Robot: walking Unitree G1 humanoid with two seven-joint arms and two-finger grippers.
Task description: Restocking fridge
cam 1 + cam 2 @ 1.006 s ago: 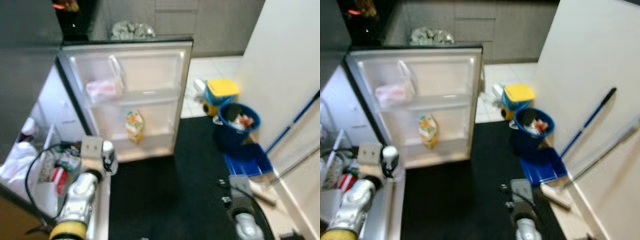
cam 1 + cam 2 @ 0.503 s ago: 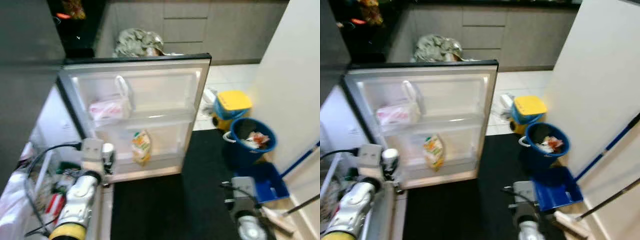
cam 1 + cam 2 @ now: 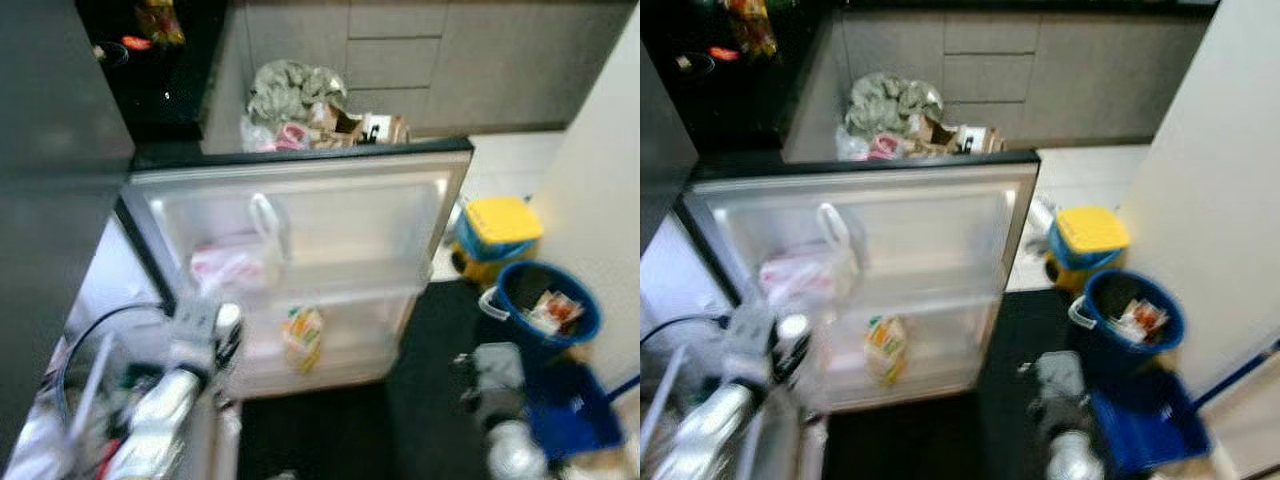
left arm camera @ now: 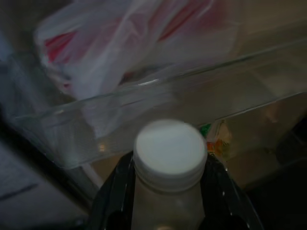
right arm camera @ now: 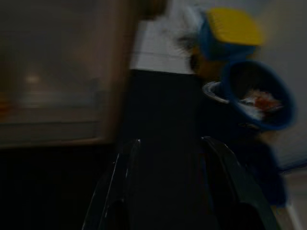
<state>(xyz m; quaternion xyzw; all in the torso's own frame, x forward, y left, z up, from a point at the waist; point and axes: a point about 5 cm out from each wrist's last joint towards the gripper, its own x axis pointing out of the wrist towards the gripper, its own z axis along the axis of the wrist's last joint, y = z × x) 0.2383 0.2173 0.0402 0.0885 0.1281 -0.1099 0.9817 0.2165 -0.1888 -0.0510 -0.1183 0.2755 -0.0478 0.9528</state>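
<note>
Now: one bottle [image 4: 169,167] upright in the left gripper [image 4: 168,191], white cap pointing up.

Its two black fingers [image 4: 112,196] clamp the bottle's sides just before the open fridge door [image 3: 330,210], whose two shelves hold one plastic bag [image 3: 232,265] and one carton [image 3: 303,338]. The right gripper [image 5: 165,191] hangs low, fingers apart; its view is dark and blurred.

Head stereo pair looks forward and down from above at open fridge door [image 3: 300,270]; both eyes share door, blue bucket [image 3: 1133,315], yellow bin [image 3: 497,222], scene offset sideways between them, blurred. Left wrist camera sits close behind white bottle cap [image 4: 170,150], facing door shelf [image 4: 158,103] at near range. Right wrist camera looks along dark fingers [image 5: 225,187] toward floor, same bucket and bin beyond.
</note>
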